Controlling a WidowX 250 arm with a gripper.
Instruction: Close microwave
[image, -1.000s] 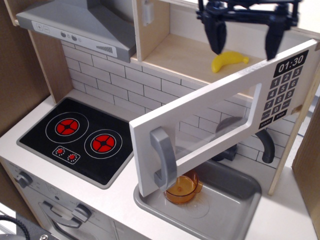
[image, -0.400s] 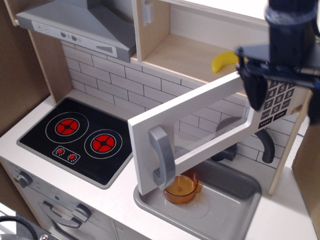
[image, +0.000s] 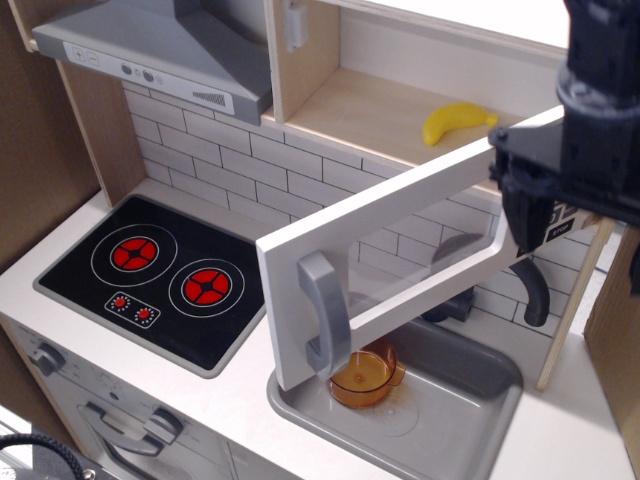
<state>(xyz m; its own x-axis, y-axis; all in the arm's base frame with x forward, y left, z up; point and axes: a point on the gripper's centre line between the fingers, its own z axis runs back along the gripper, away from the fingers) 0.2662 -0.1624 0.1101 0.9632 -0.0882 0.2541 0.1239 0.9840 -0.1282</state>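
Note:
The microwave door (image: 400, 235) is white-grey with a clear window and stands wide open, swung out over the sink. Its grey bar handle (image: 325, 315) is at the near left end. The microwave's wooden cavity (image: 360, 110) lies open behind it, with a yellow banana (image: 455, 122) inside. My dark gripper (image: 578, 235) hangs at the hinge end of the door, in front of the black keypad, which it mostly hides. One finger (image: 522, 215) shows against the door face. The other is at the right frame edge. The jaws stand wide apart and hold nothing.
A grey range hood (image: 170, 45) is at the top left. A black hob (image: 160, 270) with red rings is on the counter. The grey sink (image: 470, 400) below the door holds an orange cup (image: 367, 372). A dark tap (image: 535, 295) stands behind the sink.
My gripper has come down and to the right, from above the door's top edge to in front of the keypad. The door has hardly moved.

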